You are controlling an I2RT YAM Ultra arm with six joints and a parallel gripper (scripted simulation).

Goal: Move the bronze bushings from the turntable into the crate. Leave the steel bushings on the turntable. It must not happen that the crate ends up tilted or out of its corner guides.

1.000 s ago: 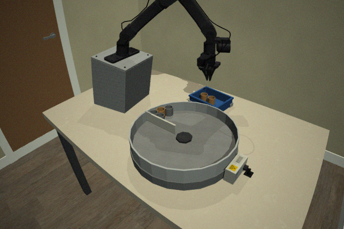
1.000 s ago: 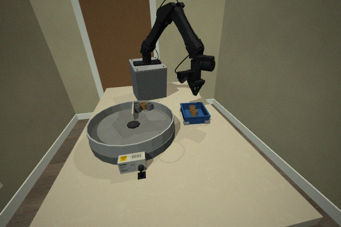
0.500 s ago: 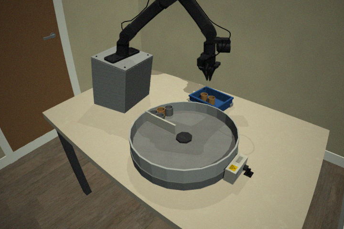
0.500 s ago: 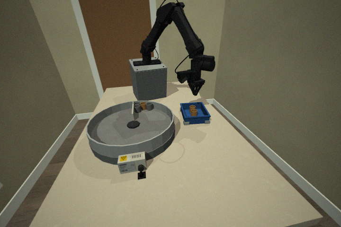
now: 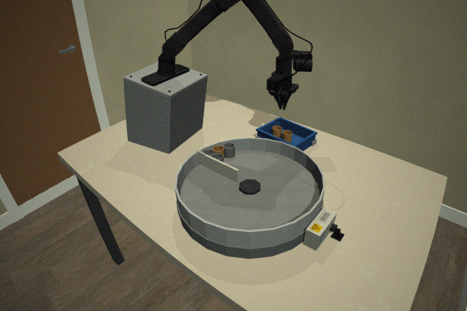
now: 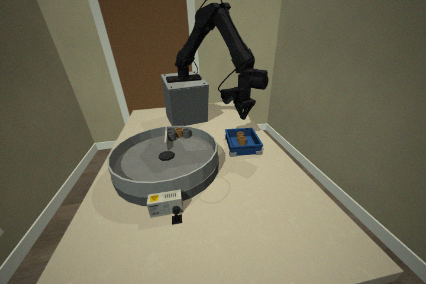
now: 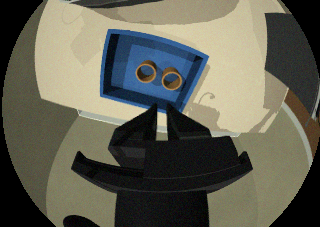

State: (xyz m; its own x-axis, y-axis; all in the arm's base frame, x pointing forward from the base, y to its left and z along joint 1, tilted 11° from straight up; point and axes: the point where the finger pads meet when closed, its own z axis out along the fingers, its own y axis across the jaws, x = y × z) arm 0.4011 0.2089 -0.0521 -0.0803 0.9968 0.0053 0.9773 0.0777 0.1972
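My gripper (image 5: pixel 281 107) (image 6: pixel 242 118) (image 7: pixel 161 106) is shut and holds nothing. It hangs above the blue crate (image 5: pixel 300 131) (image 6: pixel 245 150) (image 7: pixel 106 62). Two bronze bushings stand in the crate, one bushing (image 5: pixel 276 133) (image 6: pixel 239 136) close beside the other bushing (image 5: pixel 287 137) (image 6: pixel 242 142). One bronze bushing (image 5: pixel 220 152) (image 6: pixel 178 134) stands on the turntable (image 5: pixel 248 238) (image 6: pixel 136 189) near its wall. Around it are three steel bushings: one (image 5: pixel 229 151) (image 6: pixel 187 134) on its open side, the others between it and the divider, partly hidden in the top view.
The pale divider (image 5: pixel 219 166) (image 6: pixel 168 145) runs from the turntable wall toward the dark hub (image 5: pixel 249 186) (image 6: pixel 166 155). A control box (image 5: pixel 316 236) (image 6: pixel 165 204) sits against the turntable's outside. The arm stands on a grey pedestal (image 5: pixel 149 113) (image 6: pixel 186 103) behind the turntable.
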